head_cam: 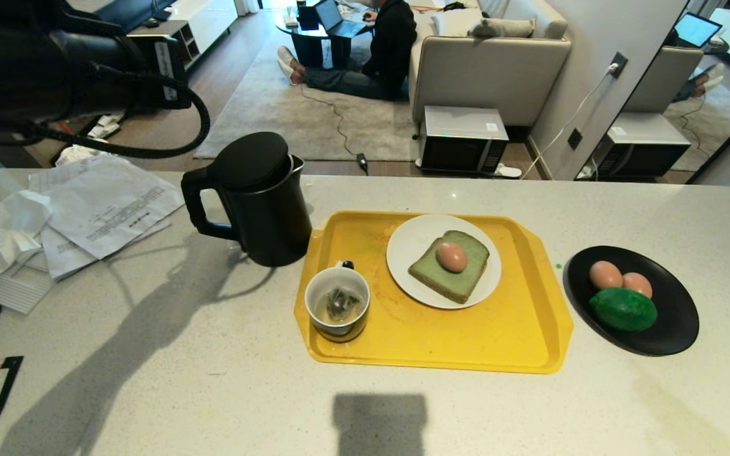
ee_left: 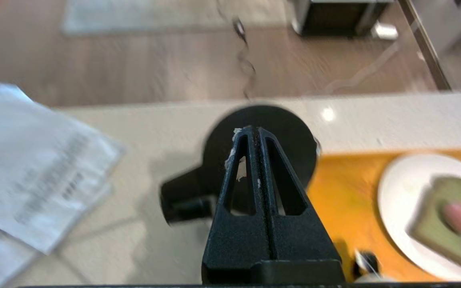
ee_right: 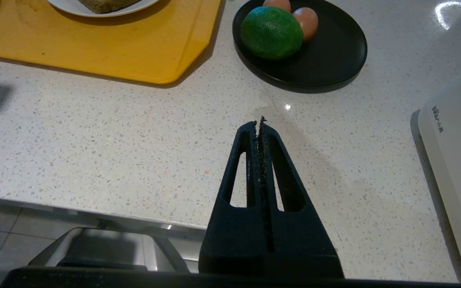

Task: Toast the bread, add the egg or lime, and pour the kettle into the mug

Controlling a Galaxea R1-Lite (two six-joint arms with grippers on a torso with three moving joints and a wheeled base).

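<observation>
Closest to my head camera, up at the far left, my left arm is hanging dark and blurred above the counter (head_cam: 149, 392), and my left gripper (ee_left: 254, 132) is hovering over the kettle (head_cam: 257, 199) with its fingers pressed together on nothing. Judging from how things lie, the pour looks already done: bread (head_cam: 450, 266) is sitting on the white plate (head_cam: 409, 253) with the egg (head_cam: 452, 256) resting on it, and the mug (head_cam: 338, 304) is standing on the yellow tray (head_cam: 517, 335) with a tea bag inside and what looks like some liquid, though I cannot tell how much. If I had to pour again, I am thinking I should spread these fingers before coming down, then take the loop handle (head_cam: 200, 209), which is pointing left, away from the tray; a grip high on the handle should stop the tall body swinging. Tilting slowly toward the mug, just right of the kettle, should keep splashes off the bread. Farther right, the lime (head_cam: 623, 309) is lying beside two eggs on the black dish (head_cam: 675, 329). My right gripper (ee_right: 260, 124) is waiting low at the near counter edge, fingers together, empty.
</observation>
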